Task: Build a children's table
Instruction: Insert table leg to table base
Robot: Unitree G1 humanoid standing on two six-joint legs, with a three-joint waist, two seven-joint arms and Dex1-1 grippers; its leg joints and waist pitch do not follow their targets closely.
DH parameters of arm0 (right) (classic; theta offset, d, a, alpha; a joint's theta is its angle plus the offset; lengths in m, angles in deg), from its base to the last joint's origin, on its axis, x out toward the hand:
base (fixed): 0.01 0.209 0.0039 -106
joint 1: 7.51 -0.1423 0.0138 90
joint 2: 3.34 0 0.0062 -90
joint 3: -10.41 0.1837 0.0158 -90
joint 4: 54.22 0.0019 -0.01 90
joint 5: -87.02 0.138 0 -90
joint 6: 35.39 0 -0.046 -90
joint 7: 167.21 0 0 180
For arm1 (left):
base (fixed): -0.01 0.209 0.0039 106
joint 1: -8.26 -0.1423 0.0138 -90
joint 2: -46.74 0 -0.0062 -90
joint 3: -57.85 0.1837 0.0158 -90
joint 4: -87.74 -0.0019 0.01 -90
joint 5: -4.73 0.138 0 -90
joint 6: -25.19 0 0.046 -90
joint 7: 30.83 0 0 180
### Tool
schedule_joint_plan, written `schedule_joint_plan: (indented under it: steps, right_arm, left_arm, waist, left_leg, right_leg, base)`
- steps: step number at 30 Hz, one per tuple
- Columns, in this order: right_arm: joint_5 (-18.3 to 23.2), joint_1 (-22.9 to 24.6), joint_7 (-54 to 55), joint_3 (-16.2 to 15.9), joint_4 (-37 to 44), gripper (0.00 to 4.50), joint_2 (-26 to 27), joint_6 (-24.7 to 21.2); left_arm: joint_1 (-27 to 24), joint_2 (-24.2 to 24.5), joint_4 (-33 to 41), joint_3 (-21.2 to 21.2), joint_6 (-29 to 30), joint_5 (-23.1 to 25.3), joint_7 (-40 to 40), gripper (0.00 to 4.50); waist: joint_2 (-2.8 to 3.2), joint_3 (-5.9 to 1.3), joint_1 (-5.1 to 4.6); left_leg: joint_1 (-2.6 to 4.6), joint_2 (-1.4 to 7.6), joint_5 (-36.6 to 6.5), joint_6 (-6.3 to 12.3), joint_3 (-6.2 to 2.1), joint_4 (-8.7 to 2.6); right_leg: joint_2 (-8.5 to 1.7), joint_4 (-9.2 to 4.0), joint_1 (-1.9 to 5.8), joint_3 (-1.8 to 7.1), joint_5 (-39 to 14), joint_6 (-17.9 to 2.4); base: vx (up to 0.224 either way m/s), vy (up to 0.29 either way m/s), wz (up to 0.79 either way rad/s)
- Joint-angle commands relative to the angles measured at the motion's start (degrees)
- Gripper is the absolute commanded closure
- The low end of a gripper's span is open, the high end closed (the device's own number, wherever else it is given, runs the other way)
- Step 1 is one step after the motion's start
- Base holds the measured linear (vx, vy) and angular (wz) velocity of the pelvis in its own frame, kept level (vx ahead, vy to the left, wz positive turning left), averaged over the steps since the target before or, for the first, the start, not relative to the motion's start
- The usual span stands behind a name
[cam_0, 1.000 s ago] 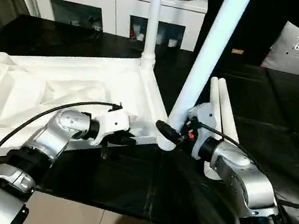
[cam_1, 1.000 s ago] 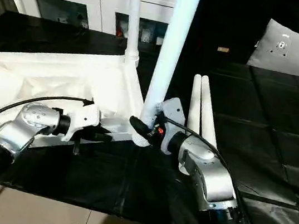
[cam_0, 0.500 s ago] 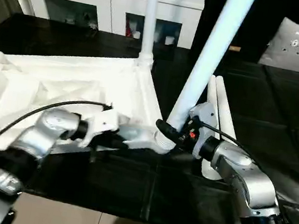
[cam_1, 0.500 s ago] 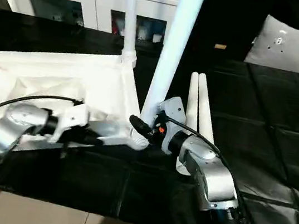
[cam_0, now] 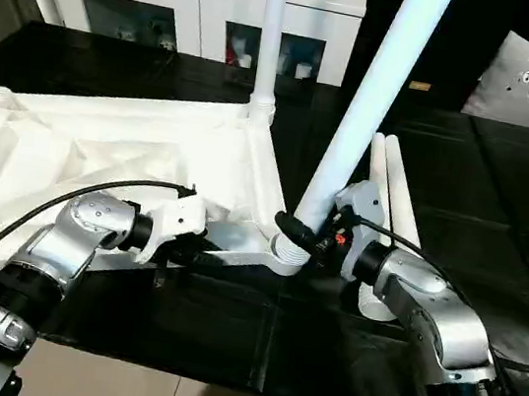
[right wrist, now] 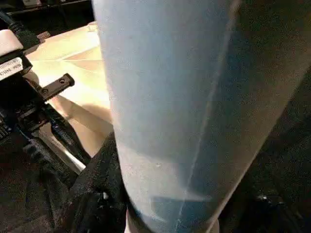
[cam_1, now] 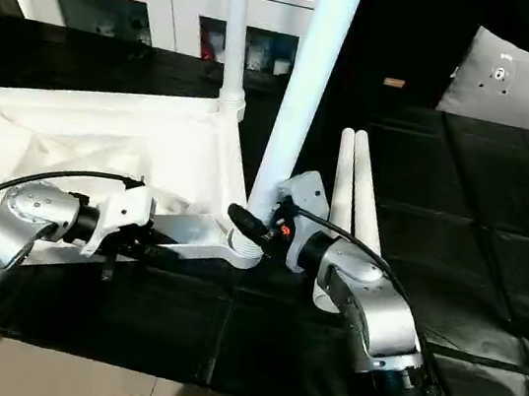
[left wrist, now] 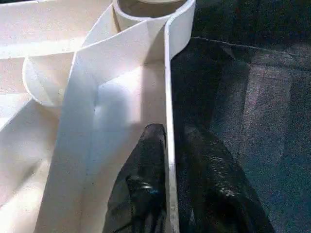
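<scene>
The white table top point(cam_0: 102, 154) lies upside down on the black worktop point(cam_0: 506, 184), left of centre. One leg point(cam_0: 270, 40) stands upright in its far right corner socket. The right end effector point(cam_0: 309, 246) is clamped on a second leg point(cam_0: 373, 105), leaning at the near right socket. The left end effector point(left wrist: 167, 160) straddles the top's near rim wall, fingers narrowly parted. Two spare legs point(cam_0: 393, 192) lie just right
</scene>
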Motion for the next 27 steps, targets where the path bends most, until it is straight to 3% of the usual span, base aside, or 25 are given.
schedule_joint_plan:
  steps: [1,8,16,23,24,27]
  right_arm:
    - [0.16,0.21,-0.44,0.35,0.77,2.61,-0.27,-0.17]
    - [0.25,0.36,-0.14,0.43,0.93,2.61,-0.21,-0.23]
    - [0.01,0.53,0.05,0.18,1.02,2.61,-0.21,-0.15]
    - [-0.19,0.68,0.26,0.06,1.06,2.61,-0.19,-0.1]
    - [-0.19,0.69,0.27,0.08,1.06,2.61,-0.19,-0.1]
    - [-0.19,0.69,0.37,0.19,0.92,2.61,-0.14,0.02]
  left_arm:
    - [0.27,-0.05,0.9,0.97,0.8,0.81,0.27,3.64]
    - [1.21,-2.7,1.64,-0.29,2.46,-1.23,-0.77,3.61]
    - [2.58,-3.91,-0.49,-0.7,-0.1,0.14,-3.73,3.61]
    - [2.7,-2.48,-2.24,0.59,-0.51,2.24,-3.04,3.61]
    - [2.75,-2.34,-2.44,0.67,-0.58,2.36,-3.12,3.89]
    - [3.09,-1.48,-3.81,1.26,-1.37,3.67,-3.73,4.02]
  waist:
    - [0.36,-3.17,0.12]
    - [0.36,-3.26,0.22]
    - [0.35,-3.32,0.29]
    - [0.7,-3.39,0.27]
    - [0.73,-3.38,0.27]
    - [0.83,-3.36,0.29]
  left_leg:
    - [2.1,3.52,-13.05,-2.33,-1.39,-4.27]
    - [2.15,3.48,-12.75,-2.26,-1.32,-4.08]
    - [2.0,3.37,-12.02,-1.79,-1.42,-3.98]
    - [2.1,3.38,-12.45,-2.29,-1.48,-3.97]
    - [2.13,3.38,-12.73,-2.38,-1.49,-3.98]
    - [2.13,3.42,-13.17,-2.6,-1.55,-4.06]
  right_leg:
    - [-4.68,-4.34,1.35,1.96,2.39,-10.98]
    - [-4.72,-4.28,1.47,1.92,3.69,-11.63]
    - [-4.63,-4.19,1.71,1.81,5.22,-11.38]
    - [-4.62,-4.14,1.66,1.79,5.2,-11.27]
    - [-4.6,-4.16,1.62,1.79,5.27,-11.33]
    - [-4.62,-4.16,1.62,1.79,5.17,-11.28]
  base:
    - [0.0,0.0,0.0]
    - [0.0,0.0,0.0]
    - [0.0,0.0,0.0]
    - [0.0,0.0,0.0]
    - [0.0,0.0,0.0]
    - [0.0,0.0,0.0]
